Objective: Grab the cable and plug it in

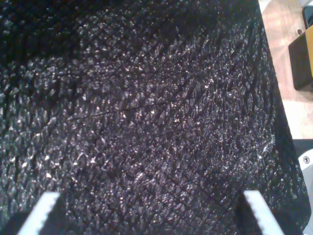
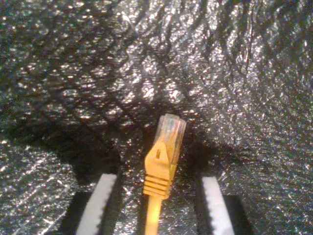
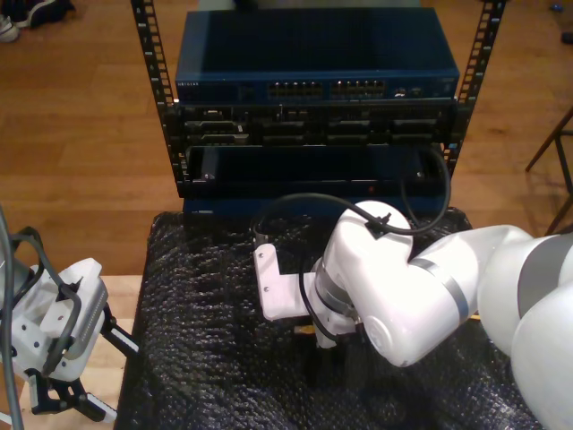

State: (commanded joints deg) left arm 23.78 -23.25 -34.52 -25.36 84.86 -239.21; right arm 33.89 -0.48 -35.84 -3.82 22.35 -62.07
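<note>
Between the parted fingers of my second gripper (image 2: pixel 155 205), low in the second wrist view, we find the cable (image 2: pixel 164 156) lying ungrasped on the black mat (image 2: pixel 234 73), so closing off-centre may nudge its plug aside.

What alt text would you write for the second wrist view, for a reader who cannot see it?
A yellow-orange cable with a clear plug at its tip lies between the open fingers of my second gripper, on crinkled black padding.
</note>
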